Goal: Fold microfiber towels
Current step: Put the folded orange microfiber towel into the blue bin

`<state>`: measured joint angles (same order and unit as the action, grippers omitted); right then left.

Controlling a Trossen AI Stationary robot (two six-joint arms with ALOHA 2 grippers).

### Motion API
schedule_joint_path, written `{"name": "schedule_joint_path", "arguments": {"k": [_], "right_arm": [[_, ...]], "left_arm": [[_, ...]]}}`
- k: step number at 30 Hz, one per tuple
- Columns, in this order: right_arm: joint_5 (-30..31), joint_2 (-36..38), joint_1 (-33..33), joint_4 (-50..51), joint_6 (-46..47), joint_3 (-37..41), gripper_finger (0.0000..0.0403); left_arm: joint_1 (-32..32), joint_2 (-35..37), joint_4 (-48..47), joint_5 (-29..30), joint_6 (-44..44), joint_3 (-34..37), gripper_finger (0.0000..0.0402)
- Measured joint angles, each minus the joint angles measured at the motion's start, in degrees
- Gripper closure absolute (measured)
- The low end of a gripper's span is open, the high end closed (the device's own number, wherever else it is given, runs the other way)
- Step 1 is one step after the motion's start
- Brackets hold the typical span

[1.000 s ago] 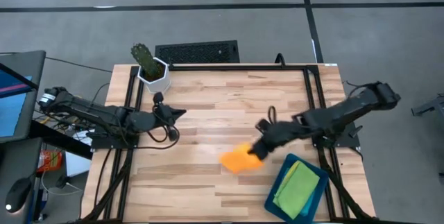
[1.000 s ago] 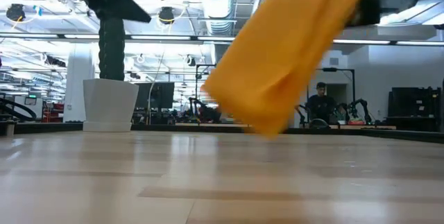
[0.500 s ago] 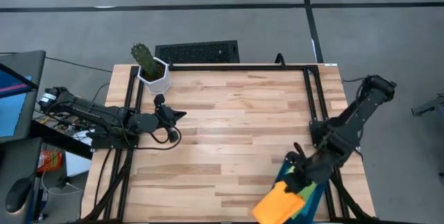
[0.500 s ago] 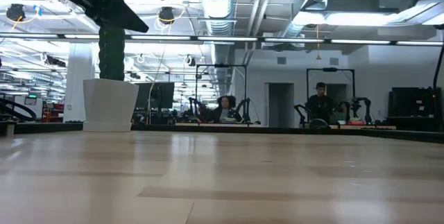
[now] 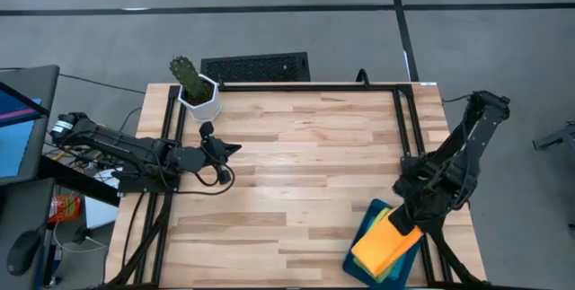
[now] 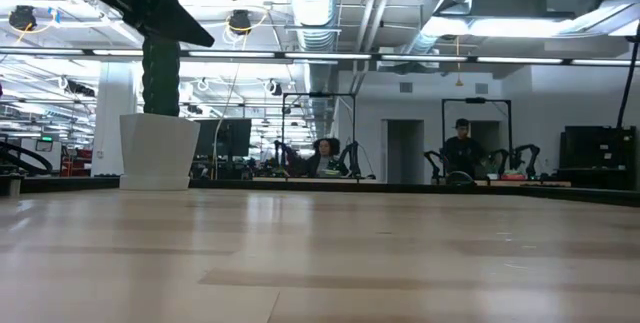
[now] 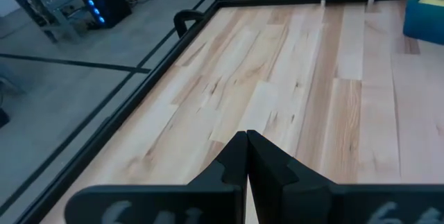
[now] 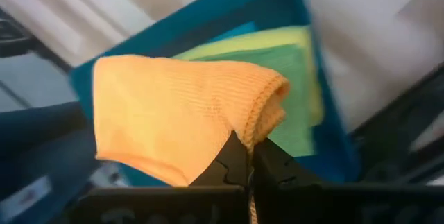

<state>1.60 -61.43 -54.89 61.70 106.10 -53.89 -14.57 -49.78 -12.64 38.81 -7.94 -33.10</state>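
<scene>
The folded orange towel (image 5: 384,245) is over the dark teal tray (image 5: 359,247) at the table's near right corner. In the right wrist view the orange towel (image 8: 173,109) covers part of a green towel (image 8: 298,96) and a yellow towel (image 8: 277,40) lying in the tray (image 8: 208,16). A strip of the light blue towel shows in the tray. My right gripper (image 5: 409,223) is shut on the orange towel. My left gripper (image 5: 235,146) is shut and empty above the table's left side; its closed fingertips also show in the left wrist view (image 7: 248,137). My right gripper pinches the orange towel's folded, hemmed corner (image 8: 263,116) between its two fingers, several layers thick. The fingers slant down from the table's right side. The towel spreads out from the fingers over the tray and the towels in it; whether it rests on them I cannot tell.
A potted cactus in a white pot (image 5: 193,88) stands at the far left corner. A black frame (image 5: 404,128) runs along the table's edges. The bare wooden tabletop (image 5: 296,173) lies between the arms. People and equipment show in the room beyond (image 6: 460,153).
My right gripper has carried the orange towel from the table's middle toward the near right corner, past the tray's near edge, then back over the tray. The towel has gone from hanging in the low view to lying spread over the tray.
</scene>
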Motion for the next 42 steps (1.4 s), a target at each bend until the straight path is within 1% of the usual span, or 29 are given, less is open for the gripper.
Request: {"name": "schedule_joint_path", "arguments": {"k": [3, 6, 10, 13, 17, 20, 24, 29, 31, 32, 33, 35, 37, 38, 40, 42], "right_arm": [[0.03, 0.57, 0.54, 3.49, -2.94, 0.1, 0.0384], [-0.14, 0.4, 1.39, 2.79, -6.82, 1.8, 0.0384], [-0.11, -0.28, 1.57, -1.87, -10.45, 5.24, 0.0384], [-0.17, -1.14, 1.79, -7.64, -12.71, 8.06, 0.0384], [-0.3, -2.72, 1.77, -7.69, -11.72, 10.02, 0.0379], [-0.24, -3.31, 1.79, -7.01, -11.57, 10.21, 0.0343], [-1.28, -3.39, 1.77, -5.96, -10.11, 9.73, 0.0278], [-1.75, -3.08, 0.72, 2.17, -6.51, 6.76, 0.0198], [-1.54, -2.47, -0.08, 5.48, -4.7, 5.27, 0.0178], [-0.48, -2.22, -0.37, 5.12, -4.05, 4.57, 0.0172], [1.86, -2.01, -0.74, 3.25, -3.71, 3.99, 0.0169], [9.45, -1.86, -1.85, -3.63, -3.49, 3.58, 0.0171], [17.85, -3.36, -3.33, -11.21, -4.75, 3.56, 0.0189], [20.7, -4.99, -3.91, -14.54, -5.96, 3.52, 0.0203], [23.09, -9.71, -4.54, -20.53, -8.73, 3.5, 0.0243], [23.19, -14.81, -5.22, -25.91, -10.64, 3.57, 0.0294]], "left_arm": [[0.0, -0.01, 0.02, 0.2, -0.01, 0.0, 0.0401], [0.0, -0.09, 0.04, 0.46, -0.01, 0.0, 0.0401], [0.0, -0.09, 0.07, 0.52, -0.24, 0.0, 0.0401], [0.0, -0.09, 0.07, 0.52, -0.3, 0.0, 0.0401], [0.0, -0.09, 0.05, 0.59, -0.72, 0.0, 0.0401], [0.0, -0.11, 0.04, 0.61, -0.74, 0.0, 0.0401], [-0.02, -0.11, 0.02, 0.63, -0.79, 0.0, 0.0401], [-0.02, -0.11, 0.04, 0.63, -1.04, 0.0, 0.0401], [-0.01, -0.11, 0.04, 0.42, -2.08, 0.0, 0.0401], [0.0, -0.11, 0.05, -0.21, -2.76, 0.0, 0.0401], [0.03, -0.11, 0.09, -1.29, -3.41, -0.02, 0.0401], [0.04, -0.11, 0.02, -3.44, -4.31, -0.02, 0.0401], [0.04, -0.11, 0.03, -4.57, -5.33, -0.02, 0.0401], [0.04, -0.11, 0.02, -4.69, -5.7, -0.02, 0.0401], [0.04, -0.11, 0.02, -4.65, -5.98, -0.02, 0.0401], [0.04, -0.11, 0.02, -4.48, -5.95, -0.02, 0.0401]]}}
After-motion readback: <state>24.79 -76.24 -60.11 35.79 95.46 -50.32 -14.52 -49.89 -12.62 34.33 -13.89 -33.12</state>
